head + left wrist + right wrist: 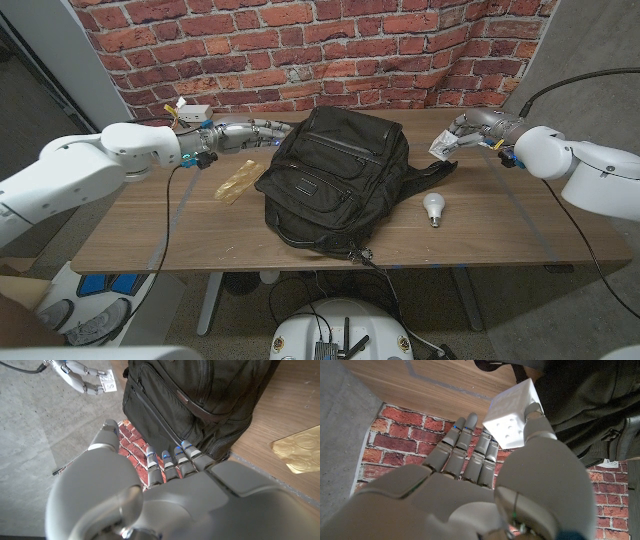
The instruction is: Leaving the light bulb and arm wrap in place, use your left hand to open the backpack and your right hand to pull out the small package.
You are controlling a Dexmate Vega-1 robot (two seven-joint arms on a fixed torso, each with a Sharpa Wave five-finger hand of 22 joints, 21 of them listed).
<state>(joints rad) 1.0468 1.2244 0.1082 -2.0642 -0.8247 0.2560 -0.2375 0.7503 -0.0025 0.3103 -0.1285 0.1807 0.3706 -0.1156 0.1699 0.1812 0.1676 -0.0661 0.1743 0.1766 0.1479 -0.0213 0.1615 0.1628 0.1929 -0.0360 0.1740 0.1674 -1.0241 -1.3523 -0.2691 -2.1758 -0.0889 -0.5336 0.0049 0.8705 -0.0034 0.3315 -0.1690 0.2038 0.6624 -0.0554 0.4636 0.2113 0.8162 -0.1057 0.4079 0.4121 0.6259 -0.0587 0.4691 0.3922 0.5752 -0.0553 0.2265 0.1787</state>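
Backpack (335, 180) lies mid-table nearest my view, front edge at table's near side. Small package (512, 414) already out: my right hand (462, 136) pinches it between thumb and fingers, held clear of bag at far right of table. My left hand (262, 134) sits at backpack's upper left corner, fingers open, holding nothing. Light bulb (433, 207) and arm wrap (238, 182) undisturbed beside bag. Judgement: extraction done; only setting package down remains.
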